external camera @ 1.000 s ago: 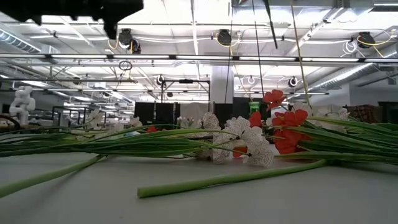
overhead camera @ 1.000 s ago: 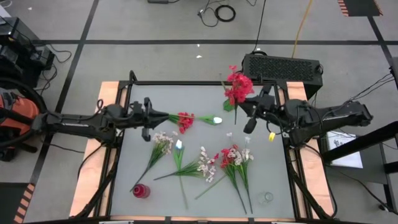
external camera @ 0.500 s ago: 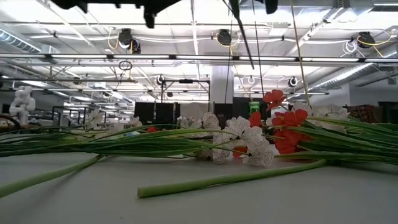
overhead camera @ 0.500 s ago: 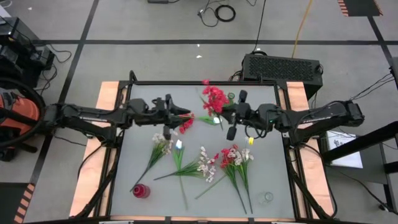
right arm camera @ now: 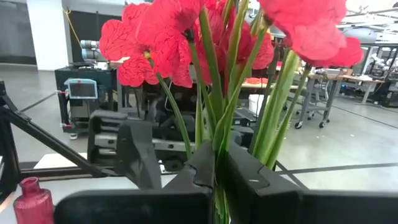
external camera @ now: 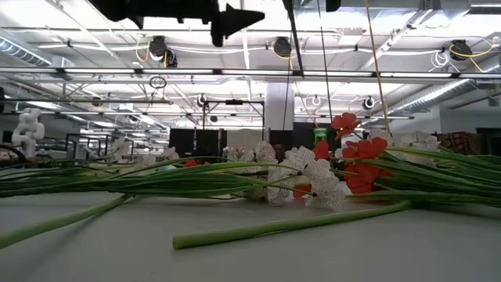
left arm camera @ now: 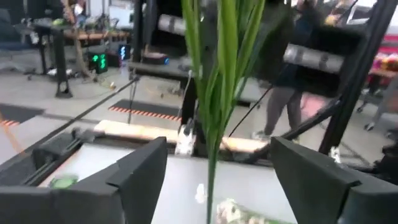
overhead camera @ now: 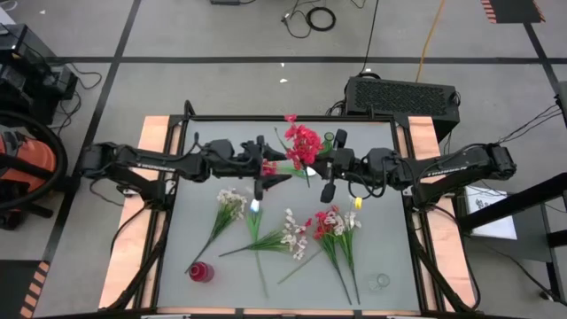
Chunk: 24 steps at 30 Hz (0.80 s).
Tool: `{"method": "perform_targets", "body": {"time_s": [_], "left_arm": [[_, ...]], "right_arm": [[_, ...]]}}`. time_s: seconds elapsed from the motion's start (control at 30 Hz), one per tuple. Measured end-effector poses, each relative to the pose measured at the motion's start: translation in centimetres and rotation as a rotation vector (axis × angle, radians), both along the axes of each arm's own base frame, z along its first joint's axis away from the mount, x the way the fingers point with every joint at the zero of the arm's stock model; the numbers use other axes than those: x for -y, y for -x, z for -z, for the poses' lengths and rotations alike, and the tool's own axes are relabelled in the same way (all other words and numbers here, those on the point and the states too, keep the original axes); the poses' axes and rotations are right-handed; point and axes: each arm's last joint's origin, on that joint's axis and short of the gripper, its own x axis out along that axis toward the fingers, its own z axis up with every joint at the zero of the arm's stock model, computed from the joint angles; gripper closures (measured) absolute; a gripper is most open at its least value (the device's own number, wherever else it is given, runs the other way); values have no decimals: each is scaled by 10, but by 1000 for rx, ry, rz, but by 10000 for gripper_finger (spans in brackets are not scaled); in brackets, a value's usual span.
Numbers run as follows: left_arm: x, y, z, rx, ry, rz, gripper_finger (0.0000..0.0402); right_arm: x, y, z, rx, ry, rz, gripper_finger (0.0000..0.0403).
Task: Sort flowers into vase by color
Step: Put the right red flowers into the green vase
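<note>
Holding: right gripper (overhead camera: 321, 168) fingers clamp the red flower bunch (overhead camera: 304, 143), mid-counter far side.
Facing: left gripper (overhead camera: 273, 168), fingers spread wide just short of its stems.
Remaining: flowers (overhead camera: 292, 232) lying on the counter (overhead camera: 372, 244).

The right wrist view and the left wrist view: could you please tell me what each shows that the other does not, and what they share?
Only the right wrist view shows the red flowers' blossoms, the right gripper shut on their stems, and a red vase. Only the left wrist view shows the left gripper's fingers spread apart, and a person standing beyond the table. Both show the green stems upright between the two grippers.
</note>
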Motion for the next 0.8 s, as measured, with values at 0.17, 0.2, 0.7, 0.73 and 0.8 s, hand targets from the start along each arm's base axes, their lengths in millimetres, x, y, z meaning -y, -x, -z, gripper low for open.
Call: {"method": "perform_targets", "body": {"time_s": [0.17, 0.2, 0.7, 0.73, 0.8], "left_arm": [[-4, -19, -6, 27, -13, 25, 107], [-4, -24, -8, 27, -26, 43, 107], [-9, -48, -12, 17, -136, 136, 202], [-10, -47, -12, 19, -136, 165, 224], [-14, -47, -12, 18, -115, 198, 268]], "right_arm": [[0, 0, 0, -2, -6, -1, 394], [0, 0, 0, -2, -6, -2, 394], [-1, 0, 2, -18, -30, -4, 394], [-1, 0, 2, -18, -31, -5, 394], [-1, 0, 2, -17, -32, -9, 394]]}}
